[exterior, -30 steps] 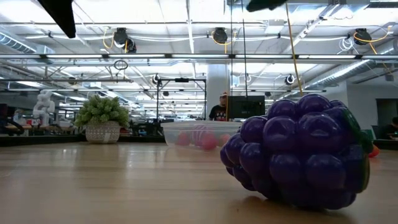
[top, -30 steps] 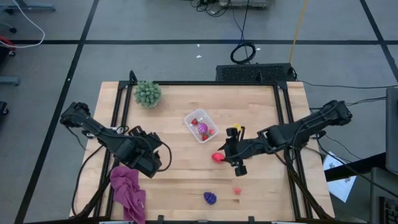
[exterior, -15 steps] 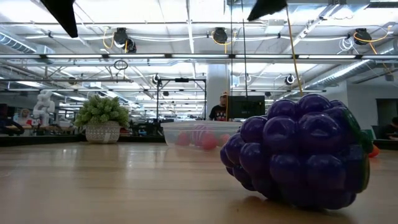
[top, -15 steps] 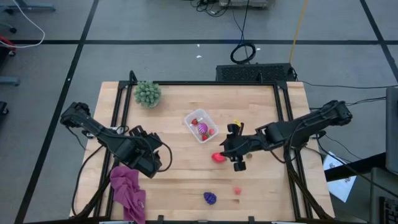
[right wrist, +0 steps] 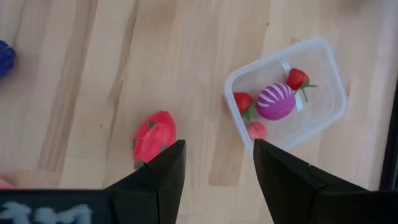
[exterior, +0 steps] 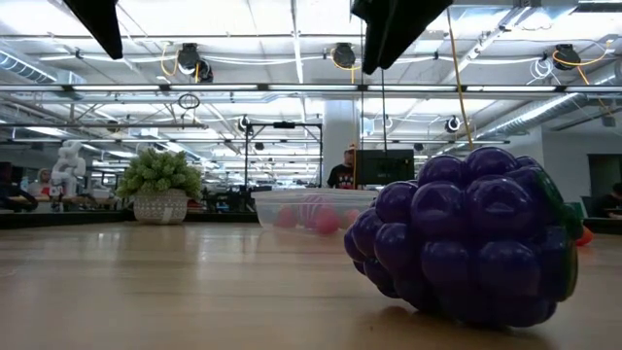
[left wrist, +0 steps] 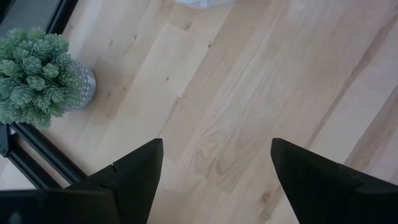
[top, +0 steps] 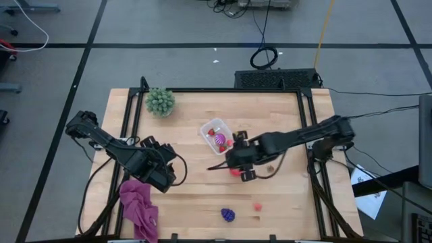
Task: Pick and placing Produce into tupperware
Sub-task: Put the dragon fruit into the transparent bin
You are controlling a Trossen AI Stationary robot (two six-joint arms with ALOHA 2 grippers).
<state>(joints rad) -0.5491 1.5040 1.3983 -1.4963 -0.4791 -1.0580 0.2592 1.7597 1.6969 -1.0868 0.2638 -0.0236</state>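
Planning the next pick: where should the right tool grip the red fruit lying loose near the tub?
Probably from straight above, across the narrow middle of the red fruit. It lies flat on bare table, apart from the tub, with room on both long sides. The right tool, jaws parted with nothing between them, hangs just beside it.

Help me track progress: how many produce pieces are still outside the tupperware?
At least 4: a red piece beside the right gripper, a purple grape cluster near the table's front edge, a small pink piece beside it, and a small round brown piece by the right arm. The right arm may hide more.
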